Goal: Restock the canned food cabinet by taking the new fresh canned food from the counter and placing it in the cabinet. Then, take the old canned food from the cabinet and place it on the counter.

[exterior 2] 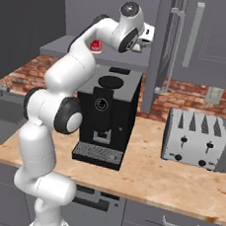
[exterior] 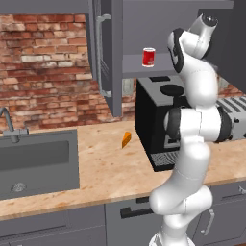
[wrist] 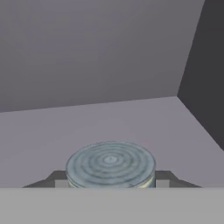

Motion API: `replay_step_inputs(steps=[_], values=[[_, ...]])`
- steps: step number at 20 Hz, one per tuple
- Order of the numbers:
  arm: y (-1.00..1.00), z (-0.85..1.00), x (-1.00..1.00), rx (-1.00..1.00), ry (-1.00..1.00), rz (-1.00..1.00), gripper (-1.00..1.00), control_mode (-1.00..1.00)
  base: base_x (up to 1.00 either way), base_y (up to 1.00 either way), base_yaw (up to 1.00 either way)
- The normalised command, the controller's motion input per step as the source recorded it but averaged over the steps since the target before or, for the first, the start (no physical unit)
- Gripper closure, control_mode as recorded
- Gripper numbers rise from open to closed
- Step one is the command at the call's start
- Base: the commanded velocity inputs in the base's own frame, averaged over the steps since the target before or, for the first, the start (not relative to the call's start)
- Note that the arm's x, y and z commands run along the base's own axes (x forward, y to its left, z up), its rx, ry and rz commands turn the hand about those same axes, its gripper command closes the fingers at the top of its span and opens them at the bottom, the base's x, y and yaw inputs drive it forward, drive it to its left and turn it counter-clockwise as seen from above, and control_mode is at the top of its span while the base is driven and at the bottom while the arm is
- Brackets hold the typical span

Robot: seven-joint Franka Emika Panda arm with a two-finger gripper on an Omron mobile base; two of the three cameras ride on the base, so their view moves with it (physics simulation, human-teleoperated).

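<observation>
While the claw [wrist: 110, 183] clamps the grey-blue can [wrist: 110, 165], bare shelf [wrist: 131, 118] stretches to the cabinet walls.

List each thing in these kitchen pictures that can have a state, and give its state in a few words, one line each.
Cabinet door: swung open.
Red can: upright on the cabinet shelf.
Grey-blue can: upright on the shelf, clamped between the fingers.
Gripper: shut on the grey-blue can.
Toaster: levers up.
</observation>
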Motion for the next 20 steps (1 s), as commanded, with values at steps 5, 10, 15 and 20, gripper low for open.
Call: replay_step_inputs(steps=[5,10,15,20], values=[[0.00,0.00,-0.69,0.00,-0.12,0.00,1.00,-1.00,0.00,0.00,0.00],[0.00,0.10,-0.89,0.00,-0.13,0.00,1.00,-1.00,0.00,0.00,0.00],[0.02,0.07,-1.00,0.00,-0.08,0.00,1.00,-1.00,0.00,0.00,0.00],[0.19,0.03,-1.00,0.00,-0.02,0.00,1.00,-1.00,0.00,0.00,0.00]])
